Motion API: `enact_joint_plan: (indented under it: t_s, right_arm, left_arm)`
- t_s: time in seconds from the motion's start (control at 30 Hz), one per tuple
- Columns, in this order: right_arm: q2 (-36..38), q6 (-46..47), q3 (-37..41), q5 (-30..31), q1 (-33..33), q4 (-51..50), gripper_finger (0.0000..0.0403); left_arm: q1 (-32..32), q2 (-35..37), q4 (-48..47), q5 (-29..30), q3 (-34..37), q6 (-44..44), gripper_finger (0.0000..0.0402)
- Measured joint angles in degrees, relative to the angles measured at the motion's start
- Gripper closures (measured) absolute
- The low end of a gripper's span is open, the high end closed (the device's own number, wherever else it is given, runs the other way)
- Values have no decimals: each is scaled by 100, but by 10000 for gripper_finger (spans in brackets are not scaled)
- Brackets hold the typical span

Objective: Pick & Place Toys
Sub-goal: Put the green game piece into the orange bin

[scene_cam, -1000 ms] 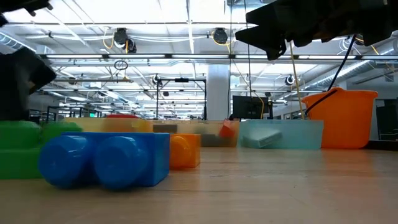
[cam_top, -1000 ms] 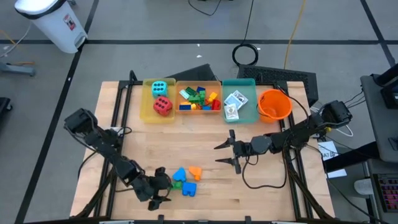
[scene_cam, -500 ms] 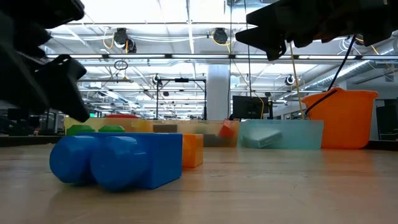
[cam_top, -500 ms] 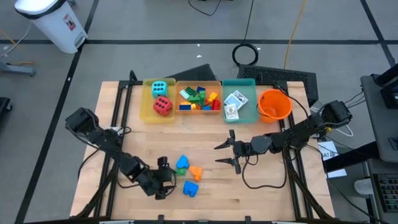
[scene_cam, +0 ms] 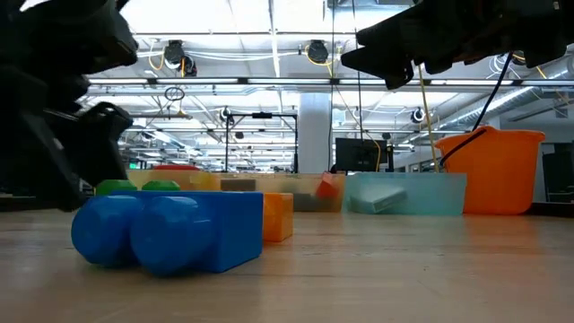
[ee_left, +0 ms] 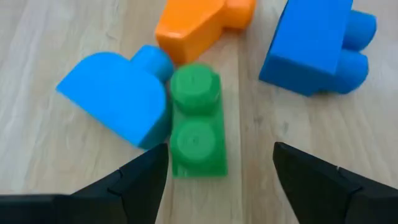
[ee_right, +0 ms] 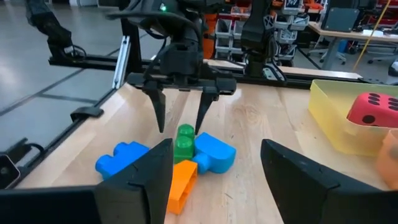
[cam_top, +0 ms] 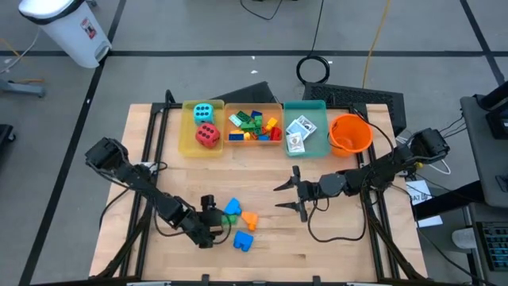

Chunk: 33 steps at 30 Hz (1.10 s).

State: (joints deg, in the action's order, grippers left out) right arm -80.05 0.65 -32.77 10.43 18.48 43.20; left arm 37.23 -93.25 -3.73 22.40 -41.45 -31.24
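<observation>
Four loose bricks lie on the table near its front. They are a green one (ee_left: 197,121), a light-blue one (cam_top: 232,207), an orange one (cam_top: 250,218) and a blue one (cam_top: 243,240). My left gripper (cam_top: 213,216) is open and slants down over them. The green brick's near end lies between its fingers, close to one finger (ee_left: 149,174). My right gripper (cam_top: 292,193) hangs open and level above the table's middle, holding nothing. A cyan die (cam_top: 203,112) and a red die (cam_top: 208,135) lie in the yellow tray (cam_top: 187,135). My left gripper has one fingertip (ee_left: 163,152) right beside the green brick's long side (ee_left: 176,155), at the brick's near end. I cannot tell whether it touches. The brick lies flat on the table, studs up, and the other finger stands well clear of it.
Along the far edge stand an orange tray (cam_top: 254,141) with several bricks, a teal tray (cam_top: 316,147) with card packs, and an orange bucket (cam_top: 350,133). Bare wood lies between the trays and the loose bricks.
My left gripper has swung from the near edge toward the far edge and the bricks, turning as it went, and has stayed open. The green and light-blue bricks now lie farther from the near edge than before. The blue brick has turned and shifted slightly; the orange one has about kept its place.
</observation>
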Motion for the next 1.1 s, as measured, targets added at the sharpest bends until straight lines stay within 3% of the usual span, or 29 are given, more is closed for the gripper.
enact_joint_plan:
  t_s: [0.37, 0.5, 0.77, 0.9, 1.1]
  right_arm:
    - [2, -119, 0, 78, -125, -276, 190]
    - [2, -426, 0, 481, -133, -205, 190]
    - [2, -783, 0, 629, -203, 22, 190]
    - [2, -1123, 0, 820, -194, 455, 190]
    - [2, -1103, 0, 910, -292, 1012, 190]
  left_arm:
    - [-507, -354, 350, -228, -4, 329, 108]
    - [-741, -354, 410, -624, -4, 593, 108]
    - [-1085, -352, 562, -1114, -4, 1158, 110]
    - [-1252, -352, 595, -1472, -4, 1143, 138]
    - [-1377, -352, 681, -1688, -4, 1214, 226]
